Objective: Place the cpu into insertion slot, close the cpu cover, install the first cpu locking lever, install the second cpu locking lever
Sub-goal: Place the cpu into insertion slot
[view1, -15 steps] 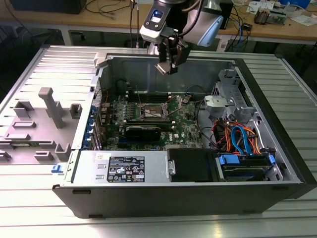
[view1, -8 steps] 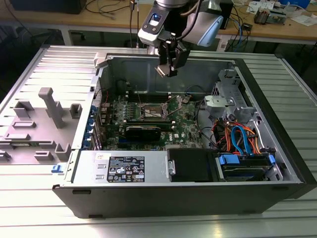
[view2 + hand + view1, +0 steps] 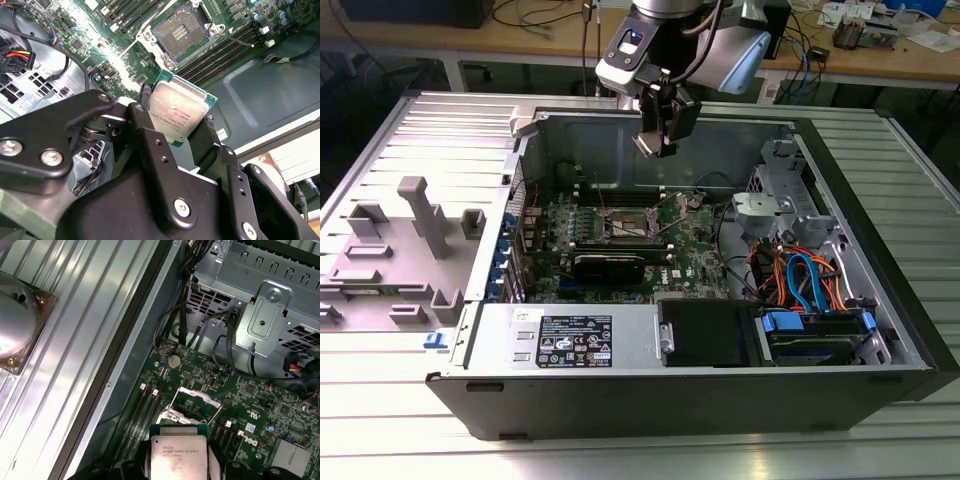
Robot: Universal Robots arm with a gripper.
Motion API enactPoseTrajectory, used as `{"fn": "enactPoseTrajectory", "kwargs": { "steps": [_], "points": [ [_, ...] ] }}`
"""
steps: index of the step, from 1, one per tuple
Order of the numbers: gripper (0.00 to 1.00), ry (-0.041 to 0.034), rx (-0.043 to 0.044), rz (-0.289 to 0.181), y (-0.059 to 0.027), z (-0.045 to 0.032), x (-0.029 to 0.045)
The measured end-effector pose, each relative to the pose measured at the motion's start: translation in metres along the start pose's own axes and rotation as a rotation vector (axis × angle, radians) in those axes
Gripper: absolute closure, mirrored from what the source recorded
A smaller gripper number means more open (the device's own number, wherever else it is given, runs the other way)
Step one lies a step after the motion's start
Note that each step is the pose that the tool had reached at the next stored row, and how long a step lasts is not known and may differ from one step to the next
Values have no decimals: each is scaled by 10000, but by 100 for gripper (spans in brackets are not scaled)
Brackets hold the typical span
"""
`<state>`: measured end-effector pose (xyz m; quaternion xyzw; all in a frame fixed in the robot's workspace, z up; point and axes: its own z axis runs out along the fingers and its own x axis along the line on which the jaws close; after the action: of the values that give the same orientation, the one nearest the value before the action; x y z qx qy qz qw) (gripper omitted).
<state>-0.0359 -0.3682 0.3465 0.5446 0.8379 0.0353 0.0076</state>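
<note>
Two matte black jaws of the gripper are clenched on opposite edges of the cpu, a small flat square chip with a dull silver top and green rim. It hangs above the green motherboard. Below it the square, dark-centred, silver-rimmed insertion slot lies uncovered, inside the open black-walled computer case.

Cpu: flat square chip, dull silver top, green edge, tilted, clamped in gripper, up in the air, apart from the board. Insertion slot, centre of the exterior view frame: square, dark centre, silver rim, empty. Cpu cover: thin silver frame, raised open.
</note>
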Motion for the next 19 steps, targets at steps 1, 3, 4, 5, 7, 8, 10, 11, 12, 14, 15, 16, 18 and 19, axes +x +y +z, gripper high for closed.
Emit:
{"fn": "enactPoseTrajectory", "kwargs": {
  "steps": [1,3,4,5,7,8,10,11,12,14,15,16,18,19],
  "points": [
    [45,-1,0,0,0,0,0],
    [45,0,0,0,0,1,0],
    [45,0,0,0,0,4,0],
    [45,0,0,0,-1,9,0],
    [45,-1,0,0,-1,9,0],
    [45,0,0,0,-1,9,0],
    [45,-1,0,0,0,9,0],
    [45,-1,0,0,-1,9,0],
    [45,0,0,0,-1,10,0],
    [45,0,0,0,-1,10,0],
    [45,-1,0,0,-1,11,0],
    [45,0,0,0,-1,12,0],
    [45,-43,-16,632,-2,23,-3],
    [45,-52,-20,766,-3,25,-3]
  ]
}}
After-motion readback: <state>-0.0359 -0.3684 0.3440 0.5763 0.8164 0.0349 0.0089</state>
